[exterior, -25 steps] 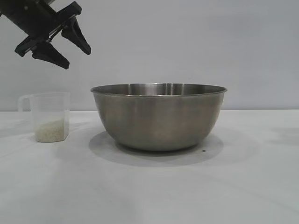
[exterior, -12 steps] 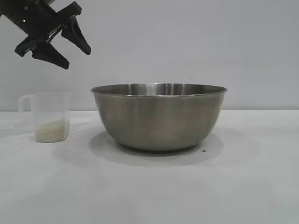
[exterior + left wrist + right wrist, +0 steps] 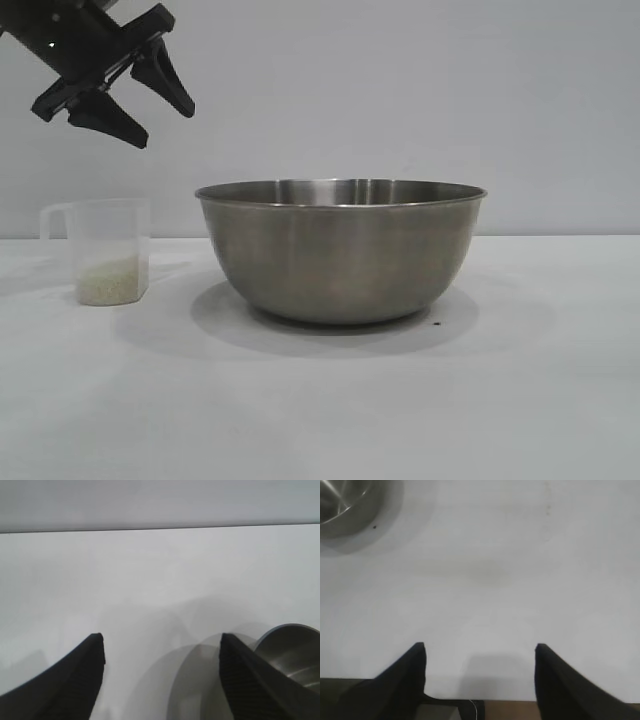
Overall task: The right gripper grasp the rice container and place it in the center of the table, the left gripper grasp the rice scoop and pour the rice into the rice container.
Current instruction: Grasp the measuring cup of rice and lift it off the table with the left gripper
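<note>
Two black fingers spreading wide on the left gripper (image 3: pixel 160 120), hanging high at the far left, pinching nothing. Pointing down and to the right, well above the rice scoop (image 3: pixel 108 250). Sitting upright down there on the table (image 3: pixel 320 410), that little see-through cup, with its loop handle sticking out to the left. Holding the rice (image 3: pixel 107 280) low at its bottom, a small pale heap. Standing apart from the rice container (image 3: pixel 340 250), which is sitting just to the right, in the middle of the table. Looking wide and shiny, that steel bowl, much bigger than the cup, and throwing a round shadow all around its foot. Showing one tiny dark speck (image 3: pixel 437 323) on the table near the bowl's right side.

Seen from the left wrist: both fingertips (image 3: pixel 95 652) standing far apart over bare white table, with a bit of the bowl's rim (image 3: pixel 290 645) peeking in beside one finger.

Seen from the right wrist: the right gripper (image 3: pixel 480 652) also spreading its two fingers wide, clamping nothing, hanging over the table's edge. Lying well away from it, the bowl (image 3: pixel 345 502), only partly showing in one corner.
</note>
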